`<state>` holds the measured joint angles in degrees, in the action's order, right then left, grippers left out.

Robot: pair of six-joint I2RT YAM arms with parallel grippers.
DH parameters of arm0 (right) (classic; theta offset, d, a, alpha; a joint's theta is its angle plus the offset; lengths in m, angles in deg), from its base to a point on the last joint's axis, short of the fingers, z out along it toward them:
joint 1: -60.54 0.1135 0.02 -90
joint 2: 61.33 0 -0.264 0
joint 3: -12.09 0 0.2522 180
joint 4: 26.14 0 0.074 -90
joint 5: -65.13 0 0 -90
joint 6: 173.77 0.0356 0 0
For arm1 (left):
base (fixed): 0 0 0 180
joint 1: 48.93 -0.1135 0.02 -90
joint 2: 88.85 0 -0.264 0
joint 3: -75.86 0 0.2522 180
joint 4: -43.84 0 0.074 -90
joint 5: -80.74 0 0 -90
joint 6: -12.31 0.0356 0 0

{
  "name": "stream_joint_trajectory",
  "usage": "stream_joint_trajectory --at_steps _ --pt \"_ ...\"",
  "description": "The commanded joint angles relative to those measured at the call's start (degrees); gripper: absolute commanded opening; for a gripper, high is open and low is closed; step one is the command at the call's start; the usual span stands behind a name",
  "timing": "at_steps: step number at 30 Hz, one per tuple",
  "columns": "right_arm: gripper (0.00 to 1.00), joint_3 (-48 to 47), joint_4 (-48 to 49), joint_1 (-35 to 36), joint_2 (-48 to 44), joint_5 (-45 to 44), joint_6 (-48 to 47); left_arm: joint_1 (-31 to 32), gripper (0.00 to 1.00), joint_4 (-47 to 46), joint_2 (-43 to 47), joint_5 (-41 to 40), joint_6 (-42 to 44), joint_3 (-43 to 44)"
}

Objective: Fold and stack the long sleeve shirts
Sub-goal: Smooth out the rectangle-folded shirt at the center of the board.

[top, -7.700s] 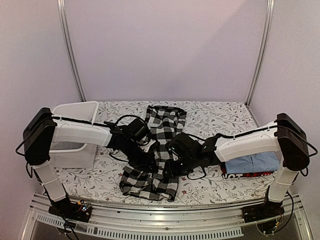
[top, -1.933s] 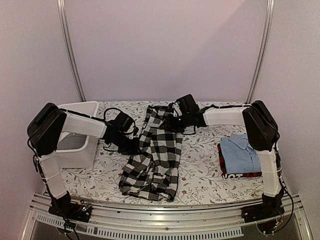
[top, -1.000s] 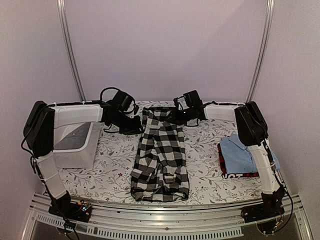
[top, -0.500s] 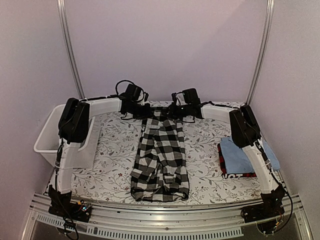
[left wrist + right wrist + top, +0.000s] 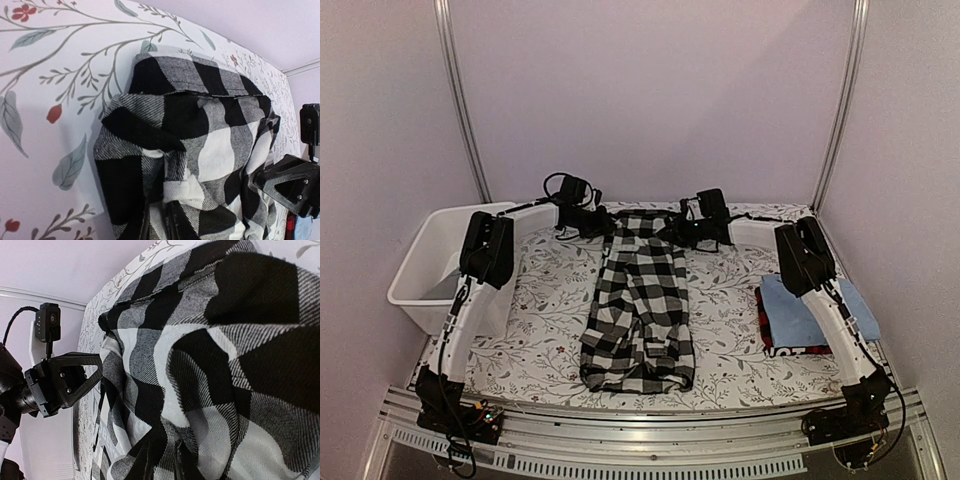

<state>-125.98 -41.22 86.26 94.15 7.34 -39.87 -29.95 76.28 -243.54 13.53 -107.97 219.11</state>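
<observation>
Lying lengthwise down the middle of the floral table cover [image 5: 740, 285], the black-and-white checked shirt [image 5: 640, 300] has its long axis on the 12-to-6 line in the top view. The gripped end points to 12 o'clock at the far edge. The loose end lies crumpled at 6 o'clock, near the arm bases. It is folded narrow, and whether the far end is collar or hem cannot be told.

At 9 o'clock sits a white plastic tub [image 5: 415, 285], well apart from the shirt. At 3 o'clock is a folded stack, a light blue shirt [image 5: 785, 305] on top of a red-and-black shirt [image 5: 790, 349]. The right arm's lower link crosses over that stack. Nothing lies on the checked cloth itself.

Both arms reach out nearly full length toward 12 o'clock, wrists turned inward and facing each other. The left gripper [image 5: 607, 225] is clamped on the shirt's far left corner, and the right gripper [image 5: 672, 230] on the far right corner. Both wrist views show checked cloth bunched between the fingers, with the opposite gripper just beyond the fabric.
</observation>
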Motion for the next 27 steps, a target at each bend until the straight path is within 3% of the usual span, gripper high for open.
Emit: stream_joint_trajectory --at_steps 1,8,14,17,27 --pt "0.16 -4.5 0.9 -1.7 2.3 3.0 0.7 -0.9 0.15 2.4 -3.9 2.6 -1.1 4.8" --pt "0.34 -6.3 -3.9 -1.8 -3.5 4.8 -6.8 -1.1 0.25 3.3 -2.1 5.4 0.4 11.8" --pt "0.44 -1.9 -11.7 0.1 -13.0 1.8 -12.7 0.2 0.30 4.0 7.4 4.7 1.8 7.5" --pt "0.45 6.0 -13.4 2.6 -20.4 -1.7 -15.9 1.7 0.31 3.2 15.7 2.8 2.1 -2.4" --pt "0.45 33.2 -16.4 18.3 -42.7 -16.6 -17.0 7.8 0.28 -7.3 50.6 -0.8 -5.2 -50.7"
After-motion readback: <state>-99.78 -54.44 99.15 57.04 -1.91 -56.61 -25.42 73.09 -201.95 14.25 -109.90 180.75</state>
